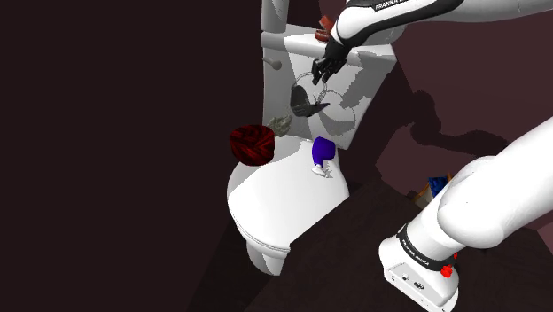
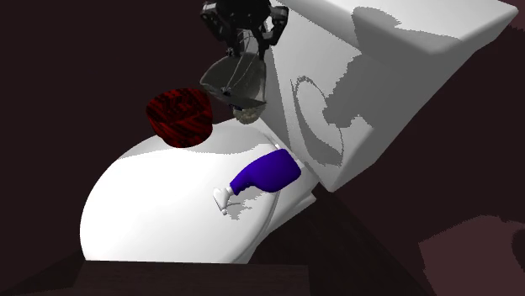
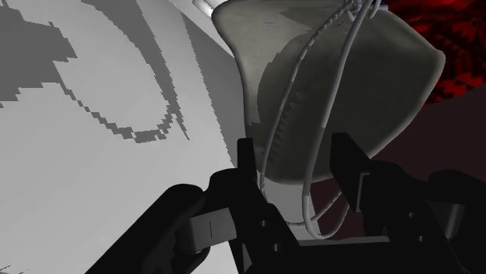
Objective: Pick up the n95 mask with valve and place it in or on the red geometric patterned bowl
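**A:** Right. Claw [image 1: 323, 75] status?

**B:** Holding the mask [image 1: 308, 102]. In the wrist view both fingers [image 3: 248, 163] stand apart with the cup beyond their tips, and the straps loop down between them. The cup hangs just below the claw, clear of the toilet lid [image 1: 284, 191] and in front of the tank [image 1: 359, 84].

**A:** Why hold it by the straps?

**B:** My guess is that the dome is too broad to close over, and the straps are the thin part that fits. Held that way it dangles, so it may swing.

**A:** Where's the bowl?

**B:** The red patterned bowl [image 1: 253, 144] sits lower than the claw and off to the side away from the tank, at the lid's edge. The mask is near it but not over it.

**A:** Anything in the way?

**B:** A small pale crumpled thing [image 1: 281, 124] lies between mask and bowl, almost under the claw. I cannot tell what it is. A blue bottle [image 1: 323, 152] lies on the lid below the claw, on the side away from the bowl, so it is probably no obstacle.

**A:** How far along?

**B:** I judge the lift done and the placing not yet done. The next move calls for a sideways carry, high enough that the hanging cup clears the bowl's rim.
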